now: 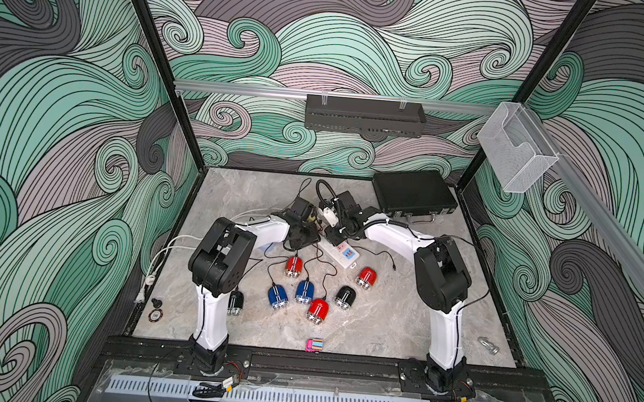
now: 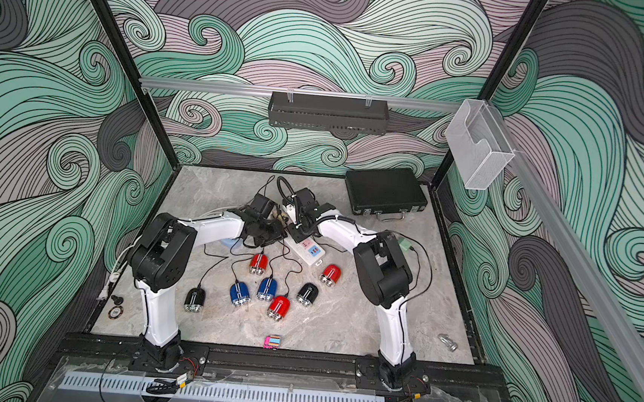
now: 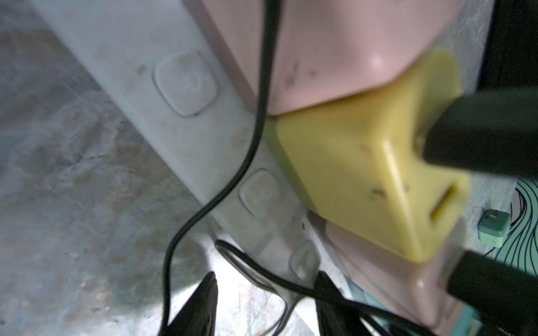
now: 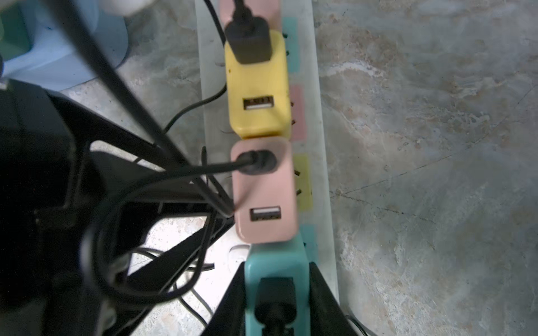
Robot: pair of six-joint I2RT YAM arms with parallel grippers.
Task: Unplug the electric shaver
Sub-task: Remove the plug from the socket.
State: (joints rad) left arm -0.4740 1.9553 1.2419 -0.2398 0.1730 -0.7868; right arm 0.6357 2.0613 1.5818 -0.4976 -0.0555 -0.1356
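Two right fingers pinch teal charger.

Shavers lie in front of pwr strip at table ctr, case behind-right of it.

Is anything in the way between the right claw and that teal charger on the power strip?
Nothing visible does. The right gripper clasps the teal charger from both sides; the pink charger butts against its far end, outside the grip.
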